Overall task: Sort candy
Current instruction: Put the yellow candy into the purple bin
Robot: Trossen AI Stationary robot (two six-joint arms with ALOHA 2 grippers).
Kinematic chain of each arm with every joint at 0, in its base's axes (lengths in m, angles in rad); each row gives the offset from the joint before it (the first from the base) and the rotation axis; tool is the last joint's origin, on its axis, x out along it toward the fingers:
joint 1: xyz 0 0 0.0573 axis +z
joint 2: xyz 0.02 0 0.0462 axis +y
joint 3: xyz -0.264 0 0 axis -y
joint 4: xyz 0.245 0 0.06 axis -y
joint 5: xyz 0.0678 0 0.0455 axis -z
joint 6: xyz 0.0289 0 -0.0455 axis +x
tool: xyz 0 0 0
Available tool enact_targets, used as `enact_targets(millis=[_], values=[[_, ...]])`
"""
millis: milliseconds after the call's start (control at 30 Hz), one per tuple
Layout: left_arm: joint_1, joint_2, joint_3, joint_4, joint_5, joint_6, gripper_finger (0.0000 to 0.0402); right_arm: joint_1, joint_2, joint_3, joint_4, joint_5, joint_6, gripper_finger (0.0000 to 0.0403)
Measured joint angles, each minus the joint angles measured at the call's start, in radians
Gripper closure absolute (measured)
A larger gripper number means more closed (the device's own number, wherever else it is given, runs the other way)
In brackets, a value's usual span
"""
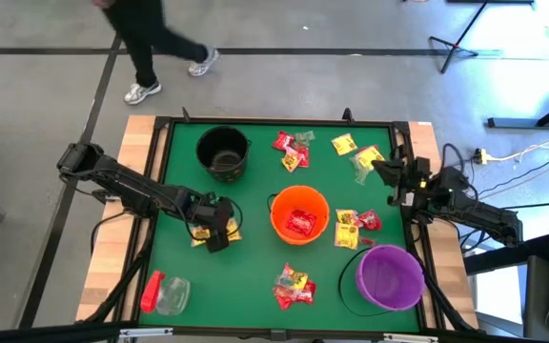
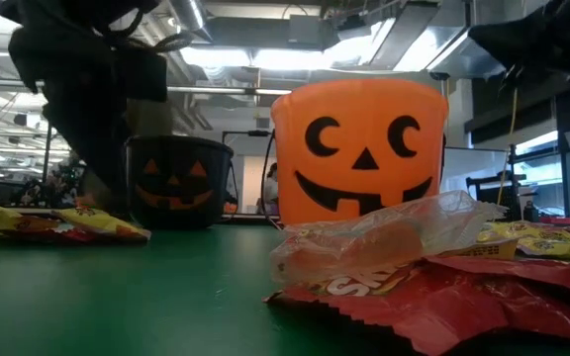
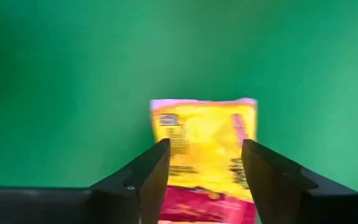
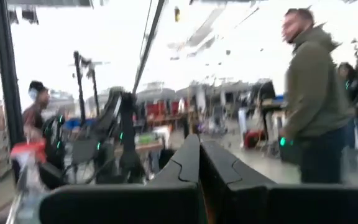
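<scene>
I see candy scattered in clumps over the green table (image 1: 255, 205): red and yellow packets (image 1: 292, 151) near the far edge beside the black bucket (image 1: 223, 152), two yellow ones (image 1: 355, 151) farther right, a yellow and red pair (image 1: 355, 227) just right of the orange bucket (image 1: 298, 215), a red heap (image 1: 294, 287) near the front between the jar (image 1: 164, 293) and the purple bucket (image 1: 390, 277), and red packets already lying inside the orange bucket. My left gripper (image 1: 219, 229) is down at the table's left side over a yellow packet (image 3: 204, 149); in its wrist view the two dark fingers (image 3: 143, 177) stand apart, their tips overlapping the sides of that packet, so I read the jaws as about half open and not clamping it. My right gripper (image 1: 386, 170) is at the table's right edge near the two yellow packets; its wrist view shows the fingers (image 4: 185, 163) pressed together, holding nothing, pointed out at the room, where a person in a green jacket (image 4: 311, 93) stands. In the high view, a person's legs (image 1: 151, 48) cross the floor beyond the table.
</scene>
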Motion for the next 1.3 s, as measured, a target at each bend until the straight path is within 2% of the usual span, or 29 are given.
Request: enact_targets(millis=[133,200,367,467,567,733,867,967,1100,1200,1300], values=[[-0.033,0.000,0.003,0.043,0.055,0.007,0.0184,0.000,0.012,0.000,0.039,-0.044,-0.028,0.0402],[-0.059,0.000,0.003,0.019,0.039,0.024,0.0180,0.000,0.033,0.000,0.035,-0.069,-0.050,0.0402],[-0.114,0.000,0.003,0.007,-0.041,0.083,0.0183,0.000,0.130,0.001,0.037,-0.036,-0.082,0.0384],[-0.142,0.000,0.003,0.007,-0.097,0.113,0.0185,0.000,0.194,0.015,0.038,-0.037,-0.104,0.0342],[-0.153,0.012,0.003,0.012,-0.131,0.134,0.0185,0.000,0.255,0.044,0.041,-0.053,-0.118,0.0278],[-0.153,0.065,0.003,0.012,-0.113,0.161,0.0185,0.000,0.335,0.094,0.044,-0.058,-0.130,0.0177],[-0.153,0.128,0.003,0.015,-0.081,0.168,0.0185,0.000,0.377,0.110,0.046,-0.061,-0.130,0.0134],[-0.153,0.158,0.003,0.025,-0.086,0.154,0.0185,0.000,0.392,0.111,0.047,-0.061,-0.130,0.0127],[-0.153,0.163,0.003,0.033,-0.092,0.149,0.0191,0.000,0.398,0.111,0.047,-0.061,-0.130,0.0137],[-0.153,0.162,0.003,0.053,-0.102,0.150,0.0210,0.000,0.398,0.111,0.047,-0.061,-0.130,0.0150],[-0.153,0.161,0.003,0.066,-0.102,0.150,0.0247,0.000,0.398,0.111,0.047,-0.061,-0.130,0.0165]])
